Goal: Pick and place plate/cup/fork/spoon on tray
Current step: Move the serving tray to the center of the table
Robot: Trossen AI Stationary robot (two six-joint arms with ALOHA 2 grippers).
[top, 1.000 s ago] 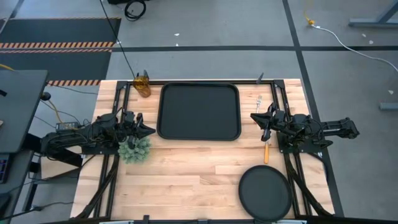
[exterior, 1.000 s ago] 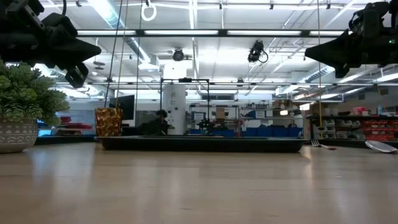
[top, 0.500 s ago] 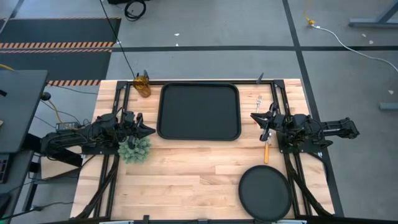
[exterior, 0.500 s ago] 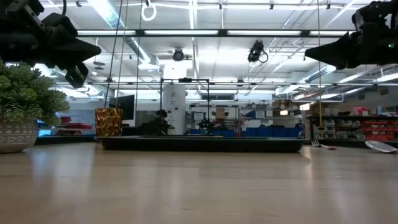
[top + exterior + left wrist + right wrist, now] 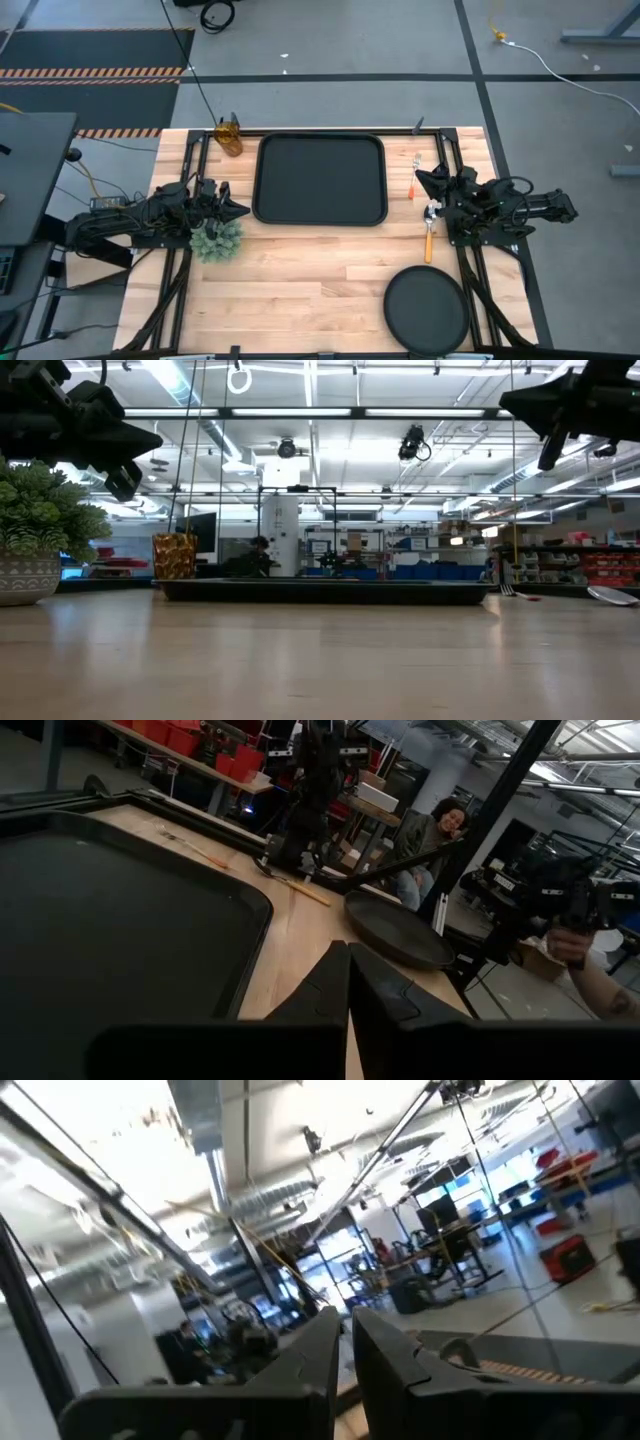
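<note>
No legible text, labels or numbers anywhere.

The right tool (image 5: 346,1342) fills the lower part of this view, its two dark fingers (image 5: 310,1355) pressed almost together with only a thin slit between them. Past them lies the room: ceiling pipes and ducts (image 5: 215,1140), bright strip lights, slanting dark poles (image 5: 395,1135), and distant workbenches with a red box (image 5: 568,1258). None of the counter is clearly visible.

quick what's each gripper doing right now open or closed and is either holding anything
Left gripper: shut, holding nothing, between the plant and the tray.
Right gripper: shut, holding nothing, raised above the fork.
</note>
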